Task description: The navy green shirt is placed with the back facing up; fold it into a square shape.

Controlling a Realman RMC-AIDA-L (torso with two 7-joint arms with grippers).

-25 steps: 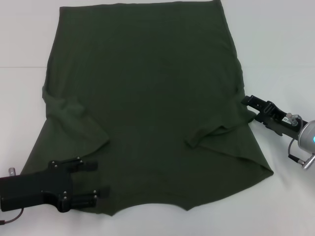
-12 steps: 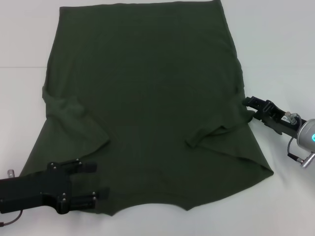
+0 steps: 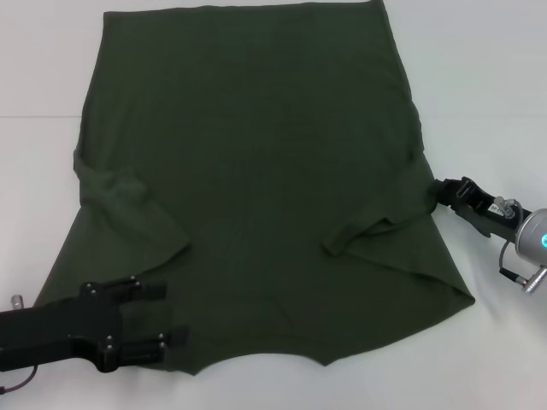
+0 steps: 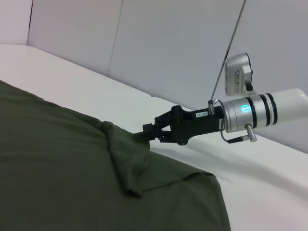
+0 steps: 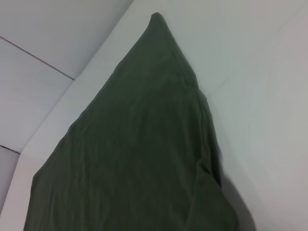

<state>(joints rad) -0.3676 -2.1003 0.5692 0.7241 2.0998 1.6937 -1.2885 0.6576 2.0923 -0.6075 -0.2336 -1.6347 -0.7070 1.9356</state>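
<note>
Lying flat over the middle of the white table (image 3: 479, 77), the large dark olive-green cotton shirt (image 3: 256, 171) shows only its plain side, and its straight hem reaches close to the far edge of the table. Both short sleeves are folded inward onto the body of the shirt, one near the left edge of the cloth and one near the right, and the near edge of the cloth is wavy and uneven. The left gripper (image 3: 168, 314), black and box-shaped, rests over the near left corner of the shirt with its two fingers apart, released, and with no cloth between them. The right gripper (image 3: 438, 190), black on a silver wrist with a small blue light, is at the right edge of the shirt, just beside the folded sleeve. In the left wrist view its tips (image 4: 147, 130) touch the edge of the cloth, where the fabric rises into a small ridge, but I cannot tell if the fingers are clenched on the fabric or only lie against it. The right wrist view shows only the green cloth running away toward the far corner of the table.
</note>
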